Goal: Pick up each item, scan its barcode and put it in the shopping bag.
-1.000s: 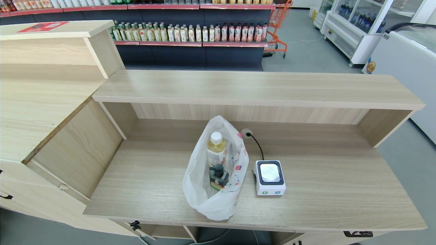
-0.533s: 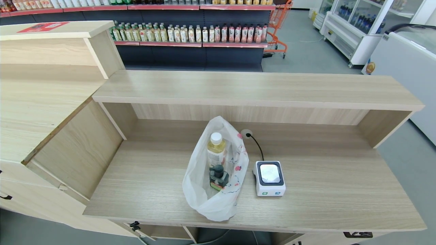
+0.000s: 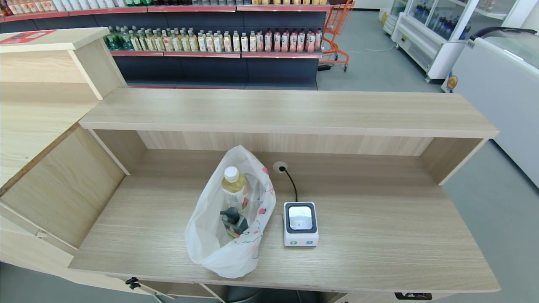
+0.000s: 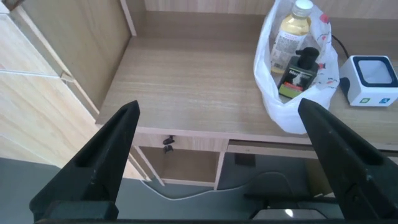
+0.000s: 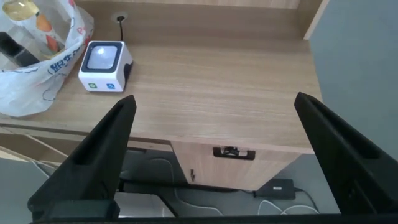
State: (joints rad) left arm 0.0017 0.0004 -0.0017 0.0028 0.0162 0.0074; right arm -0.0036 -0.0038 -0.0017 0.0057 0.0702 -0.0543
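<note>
Where the shopping bag sits: the thin white plastic shopping bag with red-pink print [image 3: 229,248] stands on the light wood-grain checkout counter [image 3: 379,235], mouth open, near the front edge.
Bag contents: a clear bottle of yellow drink with a white cap [image 3: 233,185] stands upright at the back. A dark pump bottle with a black nozzle [image 3: 233,219] sits in front of it, lower in the bag.
Scanner: the white box-shaped barcode scanner with a dark-framed glass window [image 3: 300,223] sits just beside the bag, on the robot's right, window facing up.
Cable: a black cable [image 3: 290,183] runs from the scanner's back to a round grey grommet [image 3: 279,166] in the counter.
Left gripper [image 4: 217,109]: its black fingers are spread wide with nothing between them, and it is held out before the counter's front edge, on the bag's side.
Right gripper [image 5: 216,101]: it is likewise spread wide and empty, held before the front edge, on the scanner's side.
</note>
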